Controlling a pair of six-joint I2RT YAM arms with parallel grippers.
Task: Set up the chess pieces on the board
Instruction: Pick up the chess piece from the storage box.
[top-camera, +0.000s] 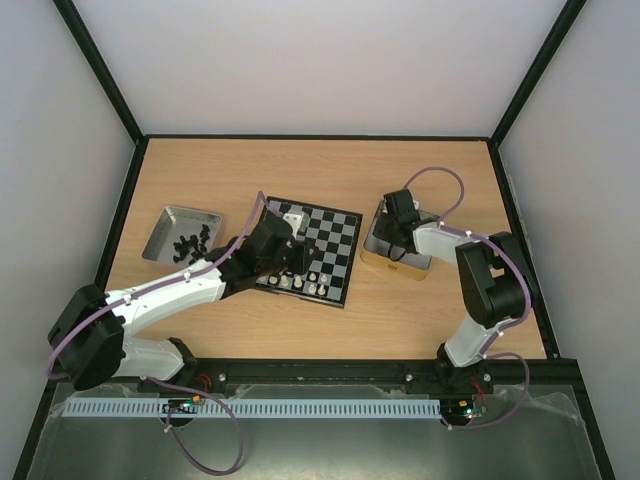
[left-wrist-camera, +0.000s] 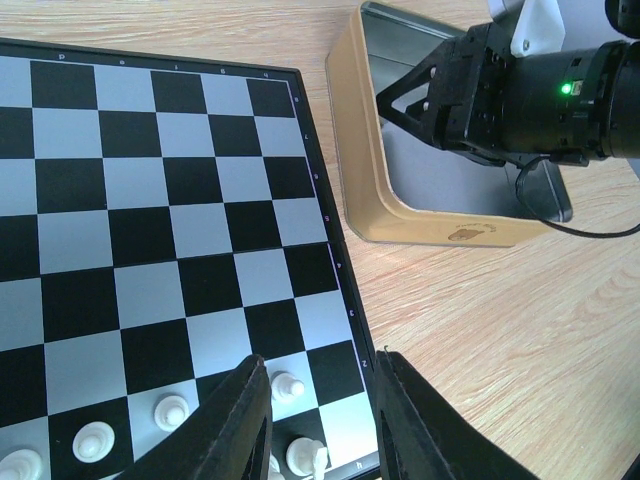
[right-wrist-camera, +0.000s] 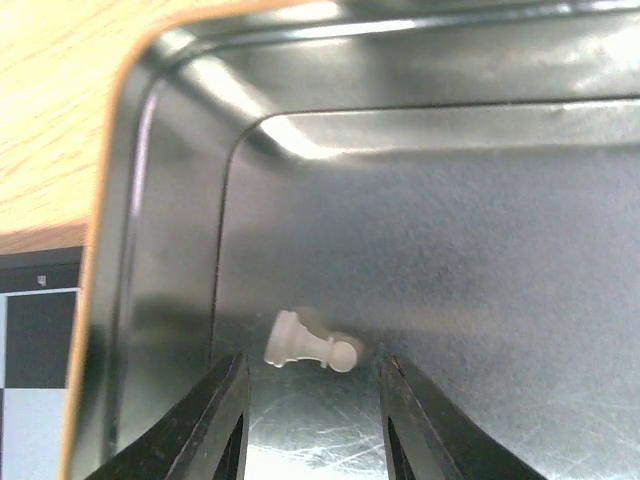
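The right end effector (right-wrist-camera: 312, 410) gaped wide, empty. The toppled pawn (right-wrist-camera: 308, 346) at twelve o'clock looked light and slippery, best pinched at its waist.

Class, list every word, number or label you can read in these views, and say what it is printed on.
None can be read.
Rim of the board: tiny pale coordinate marks, too small to read.
Outer wall of the gold tin: small dark mark, blurred, unreadable.
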